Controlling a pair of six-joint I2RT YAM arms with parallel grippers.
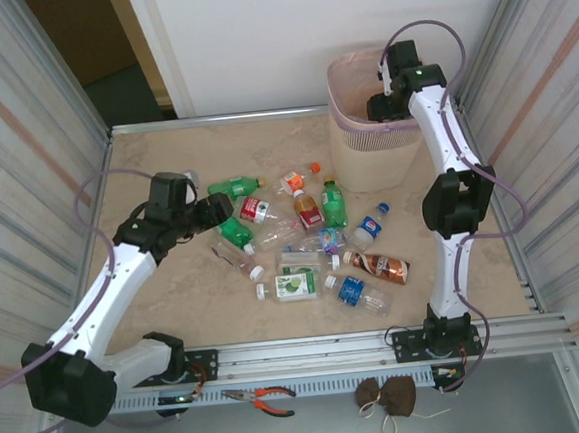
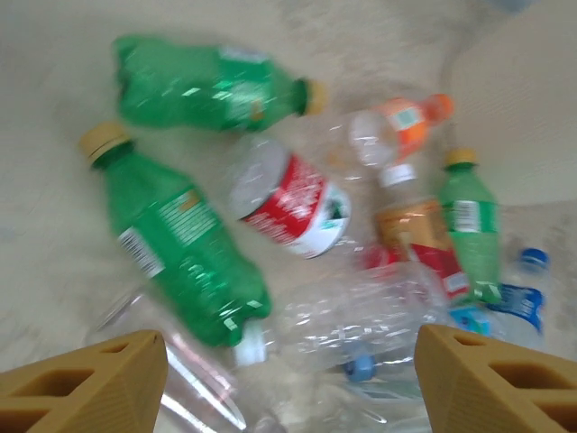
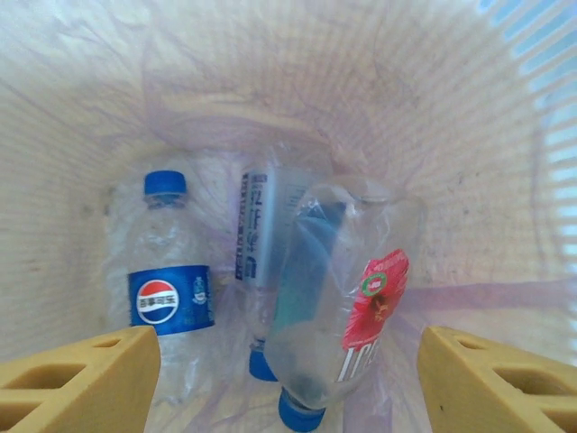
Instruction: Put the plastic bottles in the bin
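1. Ribbed panels wall in the table on its left and right. Bare surface lies left of the bottle heap and along the far edge.
2. The bin stands at the far right of the table, close to the right panel and just beyond the heap.
3. The right gripper hangs over the bin's mouth, fingers spread with nothing between them.
4. The left gripper sits over the heap's left edge, above two green bottles. Its fingers are spread wide and grip nothing; that wrist view is blurred.
5. Red-handled pliers and two brown pouches lie on the near ledge by the arm bases, off the table.
6. About a dozen bottles lie on their sides mid-table, touching or overlapping. They are green, clear and brown, with red, blue and green labels.
7. Three more lie inside the bin on its pink liner: a blue-labelled bottle, a grey-labelled bottle and a crumpled clear one with a red flower label.
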